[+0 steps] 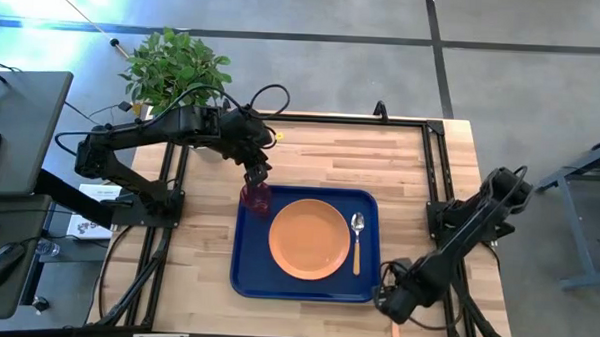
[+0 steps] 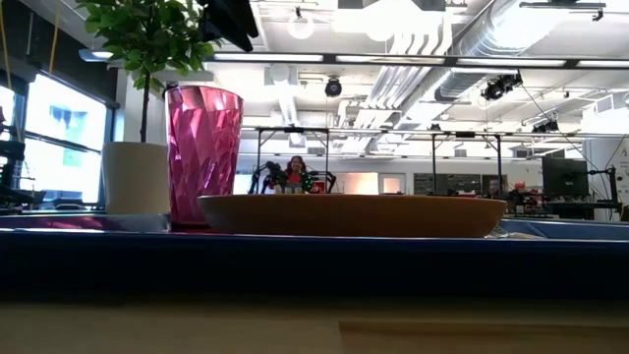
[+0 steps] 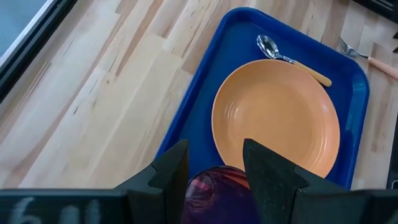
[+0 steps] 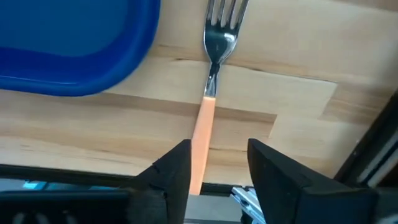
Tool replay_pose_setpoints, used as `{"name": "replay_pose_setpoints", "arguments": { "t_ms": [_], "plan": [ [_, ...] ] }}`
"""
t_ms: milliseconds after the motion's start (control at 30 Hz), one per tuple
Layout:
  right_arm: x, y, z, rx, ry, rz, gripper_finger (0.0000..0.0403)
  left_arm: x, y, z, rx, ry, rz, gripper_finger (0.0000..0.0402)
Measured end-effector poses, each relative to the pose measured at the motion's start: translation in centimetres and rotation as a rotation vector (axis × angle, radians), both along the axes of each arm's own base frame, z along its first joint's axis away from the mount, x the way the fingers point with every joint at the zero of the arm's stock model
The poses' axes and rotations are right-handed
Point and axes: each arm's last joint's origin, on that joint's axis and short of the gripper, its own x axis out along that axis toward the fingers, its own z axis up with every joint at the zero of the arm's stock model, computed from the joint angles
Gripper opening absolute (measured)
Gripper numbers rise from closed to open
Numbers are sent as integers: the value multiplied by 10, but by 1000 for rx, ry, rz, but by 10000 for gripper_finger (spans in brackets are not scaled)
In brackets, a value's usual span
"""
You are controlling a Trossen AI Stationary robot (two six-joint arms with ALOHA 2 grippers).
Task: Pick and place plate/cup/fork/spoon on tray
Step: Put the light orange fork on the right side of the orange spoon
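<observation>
I had the left tool [image 1: 256, 183] over the tray's [image 1: 244, 277] far-left corner, its fingers [image 3: 266, 173] spread to either side of the red cup [image 1: 255, 198]. In the low view the cup [image 2: 202, 155] stood upright inside the rim with nothing gripping it, so I judged it set down and the tool released. The orange plate [image 1: 309, 239] lay in the middle of the tray, and the spoon [image 1: 357, 239] lay just beside the plate on its right, bowl toward the far edge. A potted plant [image 1: 173, 66] stood beyond the surface's [image 1: 351, 150] far-left corner.

The fork was the one piece not on the tray. In the right wrist view the fork [image 4: 209, 68] lay on the bare wood just beside the tray's near-right corner [image 4: 74, 50], tines pointing away from the camera. My right tool [image 4: 217, 174] hung low there with its fingers [image 4: 176, 171] parted around the end of the orange handle, not yet clamped as far as I could see.

So the step in hand, as I read it, was the fork pickup. Next I would need to close on that thin handle squarely, lift it clear of the rim, and lay it in the free strip near the spoon. The left arm should rise straight up so it would not tip the cup.
</observation>
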Motion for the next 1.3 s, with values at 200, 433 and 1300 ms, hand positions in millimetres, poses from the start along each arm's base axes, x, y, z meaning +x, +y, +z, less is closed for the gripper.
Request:
{"name": "replay_pose_setpoints", "arguments": {
  "t_ms": [200,433,1300],
  "plan": [
    [6,10,-23,-27,33,3,162,0,0,0,-13,-2,18,143],
    [10,13,-39,-66,58,1,150,0,0,0,-12,-2,18,143],
    [13,16,-60,-83,120,-2,19,0,0,0,-12,-1,17,143]
  ]
}}
